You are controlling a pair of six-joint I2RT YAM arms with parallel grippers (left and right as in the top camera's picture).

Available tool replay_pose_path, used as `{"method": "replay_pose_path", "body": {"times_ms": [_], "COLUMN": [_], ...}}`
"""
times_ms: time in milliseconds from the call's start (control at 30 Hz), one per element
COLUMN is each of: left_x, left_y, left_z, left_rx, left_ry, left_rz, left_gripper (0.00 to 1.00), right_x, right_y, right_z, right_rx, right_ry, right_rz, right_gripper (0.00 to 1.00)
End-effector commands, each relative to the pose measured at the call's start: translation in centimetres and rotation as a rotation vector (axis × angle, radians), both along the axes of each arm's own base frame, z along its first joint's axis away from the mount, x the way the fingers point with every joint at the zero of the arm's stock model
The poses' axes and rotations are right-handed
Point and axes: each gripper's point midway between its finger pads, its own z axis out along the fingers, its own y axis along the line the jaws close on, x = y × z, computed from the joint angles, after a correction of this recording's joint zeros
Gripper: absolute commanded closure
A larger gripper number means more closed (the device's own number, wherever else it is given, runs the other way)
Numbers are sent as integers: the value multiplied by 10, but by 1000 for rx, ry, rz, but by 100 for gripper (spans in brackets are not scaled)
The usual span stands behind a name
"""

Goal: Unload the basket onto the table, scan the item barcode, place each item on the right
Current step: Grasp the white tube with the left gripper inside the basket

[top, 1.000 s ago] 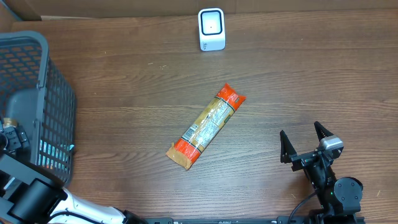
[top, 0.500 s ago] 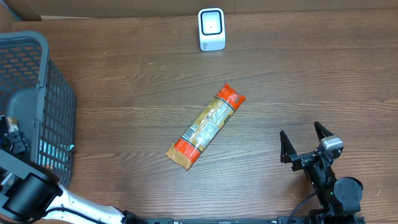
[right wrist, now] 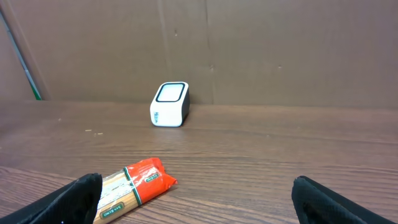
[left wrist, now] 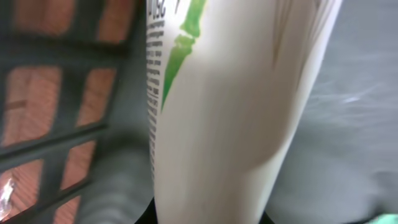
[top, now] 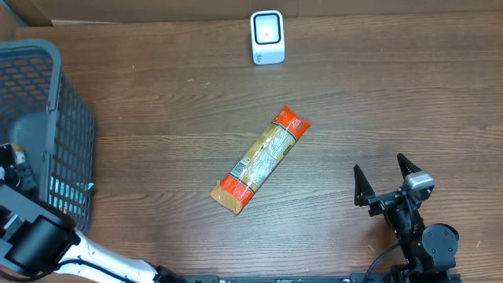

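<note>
Inside the grey basket (top: 49,53) at the table's left edge, the left gripper (top: 14,165) sat closed, apparently on a white tube (left wrist: 230,124), likely light, slippery and squashy, best pinched mid-body; the right gripper (top: 379,167) gaped wide.

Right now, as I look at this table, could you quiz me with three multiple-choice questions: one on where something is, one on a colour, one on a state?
1. Where does the white scanner stand relative to the food packet?
A lying on it
B beyond it, on the far side
C nearer the robot

2. What colour are the packet's ends?
A blue
B orange-red
C green

3. How is the right gripper?
A shut on the packet
B shut, empty
C open, empty

B: the overhead view shows it past the packet.
B: both ends are orange-red.
C: its fingers stand apart with nothing between them.
</note>
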Motion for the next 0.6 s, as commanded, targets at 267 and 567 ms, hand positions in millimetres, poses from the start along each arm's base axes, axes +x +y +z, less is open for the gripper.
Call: {"method": "replay_pose_path", "body": {"times_ms": [267, 567], "left_x": [95, 80], "left_y": [-32, -58], "left_z": [133, 276], "left_rx": [204, 400], "left_ry": [-286, -587], "left_rz": [-109, -29], "left_gripper": [96, 96], "right_x": [0, 0], "right_y": [1, 1], "right_z": [-2, -2], "right_rx": [4, 4], "right_ry": [-3, -3], "right_rz": [2, 2], "right_gripper": [0, 0]}}
